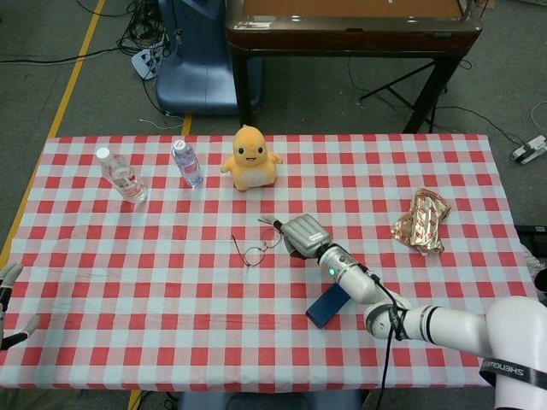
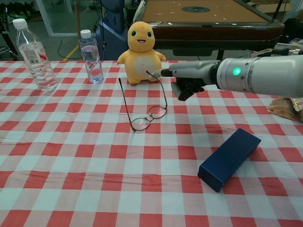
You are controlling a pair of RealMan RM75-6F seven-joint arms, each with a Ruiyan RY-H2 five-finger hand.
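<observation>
Wire-framed glasses point(image 1: 260, 247) lie near the table's middle, one temple standing up point(image 2: 161, 90). My right hand point(image 1: 301, 232) hovers just right of them, palm down with its fingers stretched toward the frame. In the chest view the right hand point(image 2: 189, 78) has a fingertip point(image 2: 164, 73) at the tip of the raised temple, which leans left. It holds nothing. A dark blue glasses case point(image 2: 229, 158) lies on the cloth below the right forearm. My left hand point(image 1: 5, 299) hangs off the table's front left corner with its fingers apart and empty.
A yellow plush toy point(image 2: 140, 52) stands just behind the glasses. Two water bottles point(image 2: 33, 54) point(image 2: 91, 56) stand at the back left. A shiny snack bag point(image 1: 420, 222) lies at the right. The red checked cloth point(image 1: 171, 290) covers the table.
</observation>
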